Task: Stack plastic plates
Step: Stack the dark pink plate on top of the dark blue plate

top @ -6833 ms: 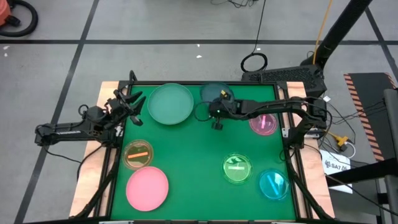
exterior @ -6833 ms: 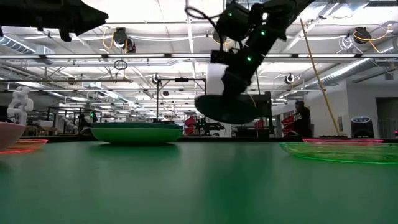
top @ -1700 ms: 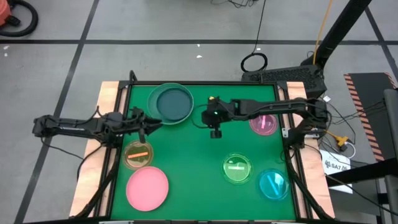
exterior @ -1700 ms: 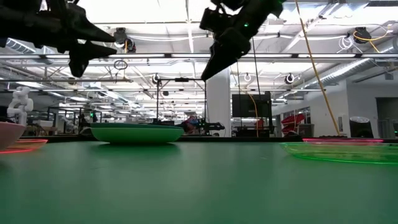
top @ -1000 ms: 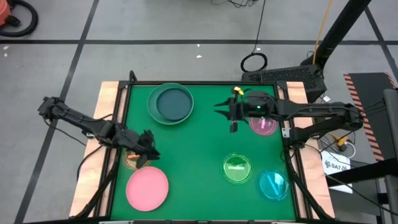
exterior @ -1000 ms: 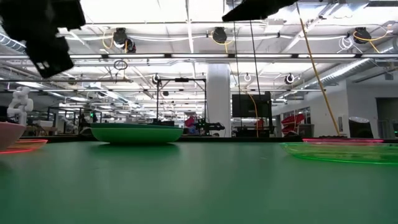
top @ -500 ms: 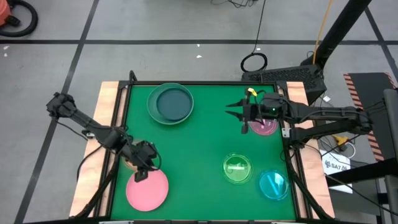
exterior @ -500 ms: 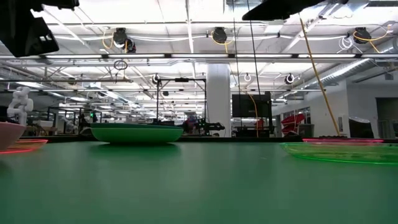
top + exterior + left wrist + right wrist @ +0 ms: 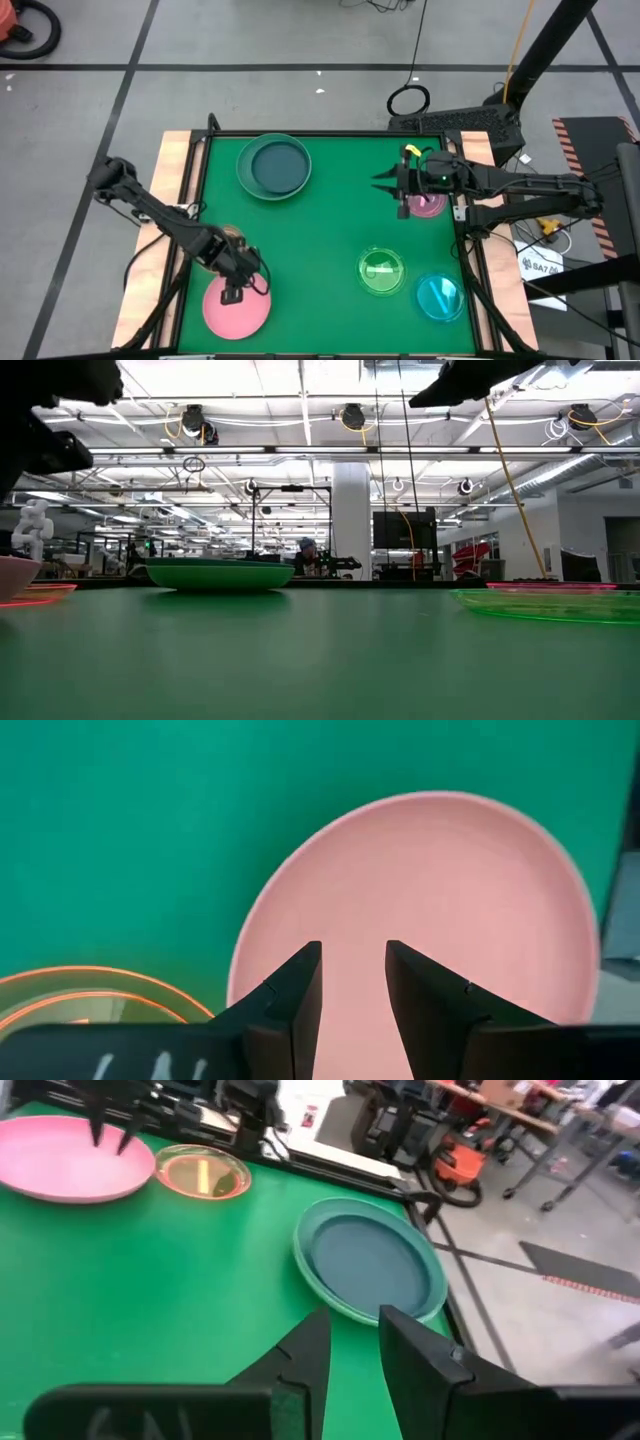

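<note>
My left gripper is open and points down just above the pink plate at the near left; in the left wrist view its fingers stand over the pink plate near its rim. The amber plate lies beside it, mostly hidden by the arm in the high view. A stack with a light green plate below and a dark teal plate on top rests at the far left. My right gripper is open and empty, raised beside the magenta plate.
A small green plate and a cyan plate lie at the near right. Bare green mat spans the middle. The table has raised black edges. The low view shows the stack and the right-side plates.
My left gripper has gone from beside the light green plate toward the table's near edge and now stands over the pink plate. My right gripper has gone toward the table's right edge, up to the magenta plate. The dark teal plate has moved from the far middle onto the light green plate.
</note>
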Controlling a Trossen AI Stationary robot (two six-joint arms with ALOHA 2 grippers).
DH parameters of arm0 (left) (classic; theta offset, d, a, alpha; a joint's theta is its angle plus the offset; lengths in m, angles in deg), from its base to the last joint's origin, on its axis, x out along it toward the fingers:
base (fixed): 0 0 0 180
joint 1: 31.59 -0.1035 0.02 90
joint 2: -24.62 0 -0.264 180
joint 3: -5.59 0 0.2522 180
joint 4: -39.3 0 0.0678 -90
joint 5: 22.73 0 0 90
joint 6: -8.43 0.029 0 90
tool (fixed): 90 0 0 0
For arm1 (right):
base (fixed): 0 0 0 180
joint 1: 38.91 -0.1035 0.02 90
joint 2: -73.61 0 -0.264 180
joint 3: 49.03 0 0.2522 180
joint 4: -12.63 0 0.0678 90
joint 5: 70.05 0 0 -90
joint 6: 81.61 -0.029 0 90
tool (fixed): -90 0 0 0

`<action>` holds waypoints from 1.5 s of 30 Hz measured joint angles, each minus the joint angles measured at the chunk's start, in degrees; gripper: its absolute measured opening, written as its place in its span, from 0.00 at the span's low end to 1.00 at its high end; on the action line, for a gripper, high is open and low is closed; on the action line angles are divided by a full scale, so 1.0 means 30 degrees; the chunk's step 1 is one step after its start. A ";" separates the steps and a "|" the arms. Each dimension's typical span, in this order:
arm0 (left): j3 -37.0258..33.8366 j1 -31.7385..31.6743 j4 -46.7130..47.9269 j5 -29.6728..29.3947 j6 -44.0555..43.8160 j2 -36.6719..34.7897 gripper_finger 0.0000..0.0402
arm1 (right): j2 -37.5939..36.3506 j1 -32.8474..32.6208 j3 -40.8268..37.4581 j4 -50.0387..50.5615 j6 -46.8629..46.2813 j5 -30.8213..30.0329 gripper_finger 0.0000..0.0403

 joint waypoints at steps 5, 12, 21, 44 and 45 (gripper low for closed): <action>0.0000 0.0260 0.0003 0.0011 0.0191 0.0726 0.29 | -0.0001 0.0000 0.0000 0.0040 -0.0448 0.0675 0.20; 0.0000 -0.0004 -0.0059 0.0091 -0.1423 0.0769 0.29 | -0.0001 0.0000 0.0000 0.0182 -0.0998 0.0877 0.20; 0.0000 -0.0083 0.0027 -0.0267 -0.1809 0.0769 0.50 | -0.0001 0.0000 0.0000 0.0175 -0.1047 0.0872 0.20; 0.0000 -0.0839 0.0317 -0.1248 0.4074 0.3239 0.69 | -0.0001 0.0007 0.0000 0.0182 -0.0666 0.0837 0.20; 0.0000 -0.0841 0.0208 -0.1254 0.4173 0.3347 0.69 | -0.0001 0.0007 0.0000 0.0176 -0.0624 0.0836 0.20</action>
